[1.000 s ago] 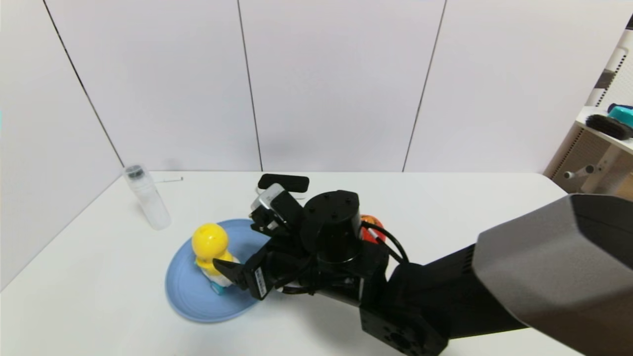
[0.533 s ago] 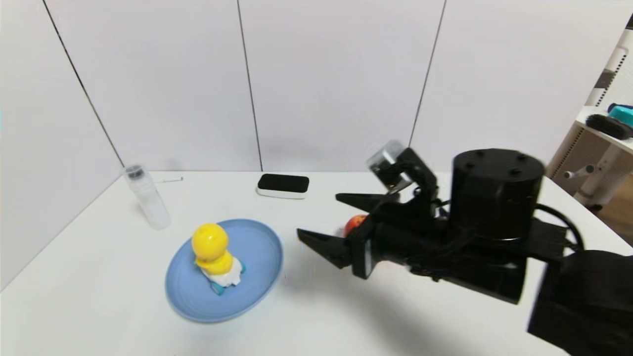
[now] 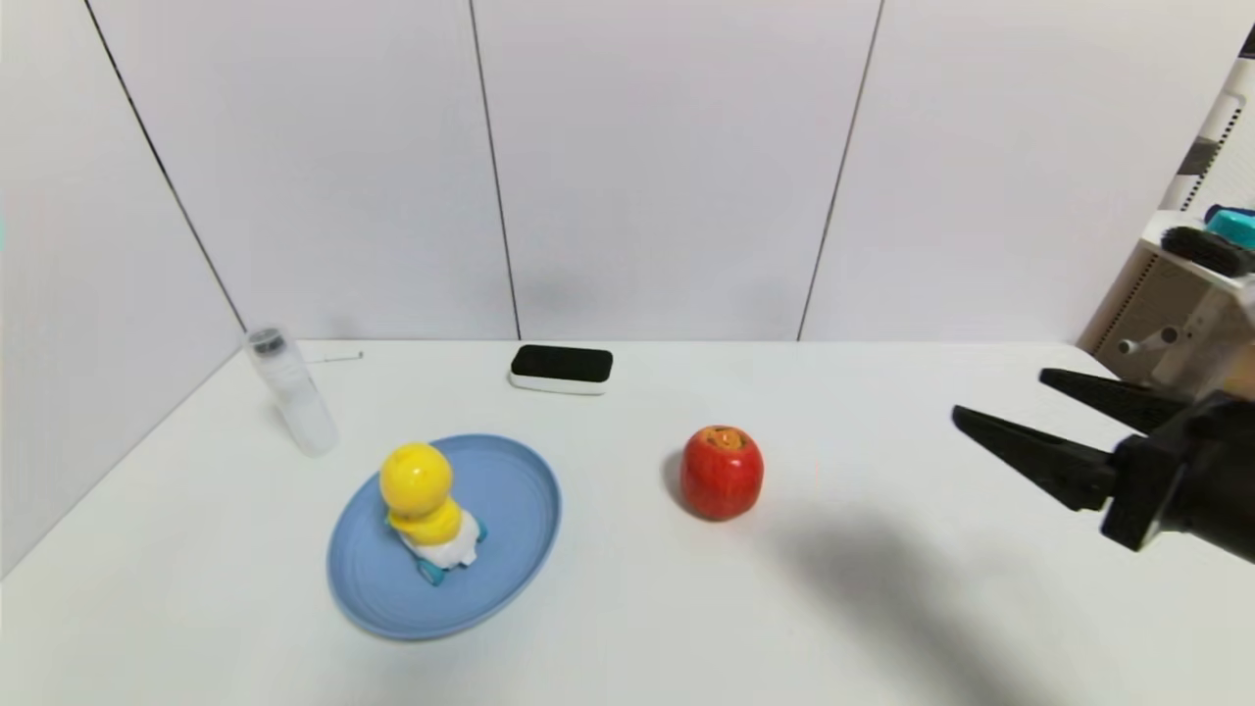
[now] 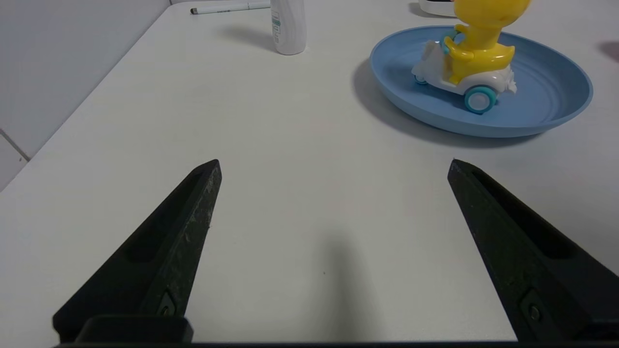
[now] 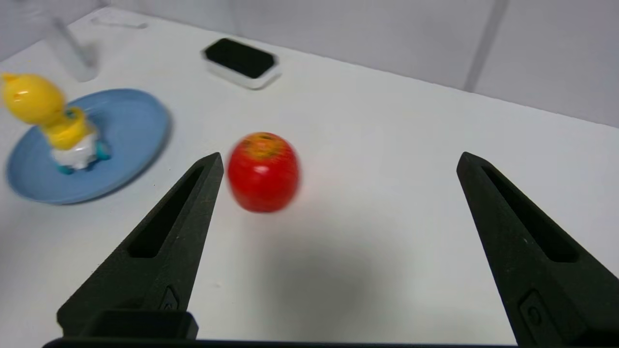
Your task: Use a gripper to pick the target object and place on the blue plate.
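The yellow toy duck [image 3: 424, 510] with white base and teal wheels stands upright on the blue plate [image 3: 510, 529] at the table's left front; it shows too in the left wrist view [image 4: 471, 63] and the right wrist view [image 5: 53, 121], on the blue plate [image 4: 551, 96] [image 5: 130, 130]. My right gripper [image 3: 1000, 397] [image 5: 338, 162] hangs open and empty above the table's right side, far from the duck. Open over bare table near the front left is my left gripper [image 4: 333, 164]; the head view does not show it.
A red apple [image 3: 722, 471] [image 5: 262, 171] sits mid-table, right of the plate. A black and white box [image 3: 561, 369] lies at the back. A clear bottle [image 3: 291, 390] [image 4: 288, 24] stands back left with a pen [image 4: 227, 7] behind it. A shelf [image 3: 1196, 294] is at far right.
My right gripper has let go of the duck on the plate and drawn back far to the right, open. The apple, once hidden behind the arm, now shows fully.
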Controlling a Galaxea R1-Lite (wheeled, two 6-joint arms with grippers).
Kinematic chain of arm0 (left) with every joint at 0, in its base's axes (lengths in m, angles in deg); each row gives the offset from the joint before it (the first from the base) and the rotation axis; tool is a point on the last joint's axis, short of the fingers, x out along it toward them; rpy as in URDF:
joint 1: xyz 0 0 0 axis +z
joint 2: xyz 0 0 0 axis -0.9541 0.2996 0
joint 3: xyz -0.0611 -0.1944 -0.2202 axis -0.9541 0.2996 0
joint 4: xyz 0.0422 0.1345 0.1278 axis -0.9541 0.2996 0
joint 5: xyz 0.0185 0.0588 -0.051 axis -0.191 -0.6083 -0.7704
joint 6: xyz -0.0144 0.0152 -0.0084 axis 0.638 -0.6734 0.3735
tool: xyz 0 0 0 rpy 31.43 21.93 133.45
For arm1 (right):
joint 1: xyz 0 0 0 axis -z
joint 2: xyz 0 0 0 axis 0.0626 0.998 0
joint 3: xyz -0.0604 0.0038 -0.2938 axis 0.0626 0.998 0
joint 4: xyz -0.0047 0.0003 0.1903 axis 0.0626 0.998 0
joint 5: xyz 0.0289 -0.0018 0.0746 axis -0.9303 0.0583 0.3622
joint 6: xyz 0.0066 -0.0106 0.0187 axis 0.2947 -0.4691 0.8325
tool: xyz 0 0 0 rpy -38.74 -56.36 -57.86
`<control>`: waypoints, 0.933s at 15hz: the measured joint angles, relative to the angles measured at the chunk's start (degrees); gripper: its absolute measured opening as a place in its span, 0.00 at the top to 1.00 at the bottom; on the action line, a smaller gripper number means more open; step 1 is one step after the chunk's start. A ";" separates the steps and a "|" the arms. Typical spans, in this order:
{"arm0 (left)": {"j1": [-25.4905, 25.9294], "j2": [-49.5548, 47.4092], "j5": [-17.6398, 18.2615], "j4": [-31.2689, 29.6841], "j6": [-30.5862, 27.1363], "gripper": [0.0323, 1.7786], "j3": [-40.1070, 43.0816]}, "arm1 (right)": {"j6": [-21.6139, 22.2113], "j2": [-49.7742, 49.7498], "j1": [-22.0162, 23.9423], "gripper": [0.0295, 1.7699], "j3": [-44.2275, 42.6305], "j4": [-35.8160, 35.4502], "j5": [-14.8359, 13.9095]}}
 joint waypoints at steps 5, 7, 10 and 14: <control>0.00 0.00 0.00 0.00 0.00 0.05 0.00 | -1.29 -16.76 11.89 0.05 6.16 2.69 -0.39; 0.00 0.00 0.00 0.00 0.02 0.05 0.00 | -2.00 -23.43 14.73 0.04 10.12 3.00 -0.54; 0.00 0.00 0.00 0.00 0.00 0.05 0.00 | -2.85 -32.72 16.38 0.04 17.42 3.19 -1.38; 0.00 0.00 0.00 0.00 0.00 0.05 0.00 | -4.51 -42.56 12.68 0.04 24.84 6.11 -1.55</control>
